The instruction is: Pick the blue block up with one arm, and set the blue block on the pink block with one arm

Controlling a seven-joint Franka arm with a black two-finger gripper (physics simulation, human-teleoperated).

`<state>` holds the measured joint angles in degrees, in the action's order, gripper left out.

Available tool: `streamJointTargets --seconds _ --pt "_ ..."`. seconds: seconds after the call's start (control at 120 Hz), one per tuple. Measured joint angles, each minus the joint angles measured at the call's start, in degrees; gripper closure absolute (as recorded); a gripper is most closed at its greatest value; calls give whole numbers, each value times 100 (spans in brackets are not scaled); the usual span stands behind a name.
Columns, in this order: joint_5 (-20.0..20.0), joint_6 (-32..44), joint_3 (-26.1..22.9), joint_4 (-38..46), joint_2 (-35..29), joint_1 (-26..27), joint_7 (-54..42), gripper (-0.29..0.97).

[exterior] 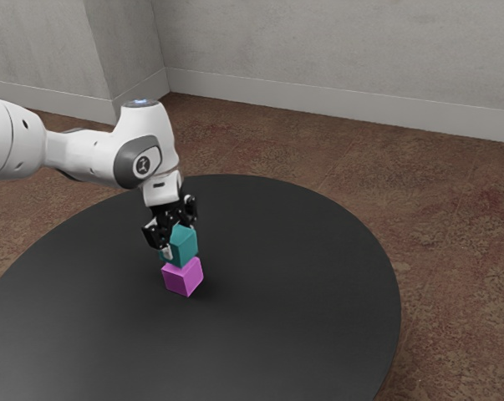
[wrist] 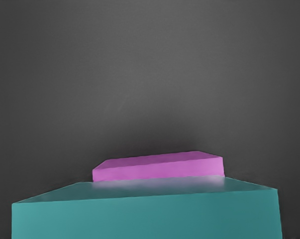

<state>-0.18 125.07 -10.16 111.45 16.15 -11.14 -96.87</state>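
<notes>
Blue block (exterior: 184, 246) (tilted) hangs in end effector (exterior: 173, 233) directly above pink block (exterior: 182, 278).

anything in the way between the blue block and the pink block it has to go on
Nothing visible. The gripper holds the blue block directly above the pink block on the black table, and no other thing sits between them. Whether the two blocks already touch cannot be told.

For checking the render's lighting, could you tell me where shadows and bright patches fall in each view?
Exterior view: even, soft light, with a faint shadow on the round black table beside the pink cube, toward that view's right. Wrist view: the table darkens in a soft shadow just beyond the cubes and also toward the picture's edges.
</notes>
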Motion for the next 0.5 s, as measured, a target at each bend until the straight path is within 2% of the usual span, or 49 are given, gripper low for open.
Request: streamJointTargets --seconds 0.233,0.5 --pt "-19 83 6 151 -29 8 -87 31" --pt "-49 80 5 177 -60 10 -183 10"
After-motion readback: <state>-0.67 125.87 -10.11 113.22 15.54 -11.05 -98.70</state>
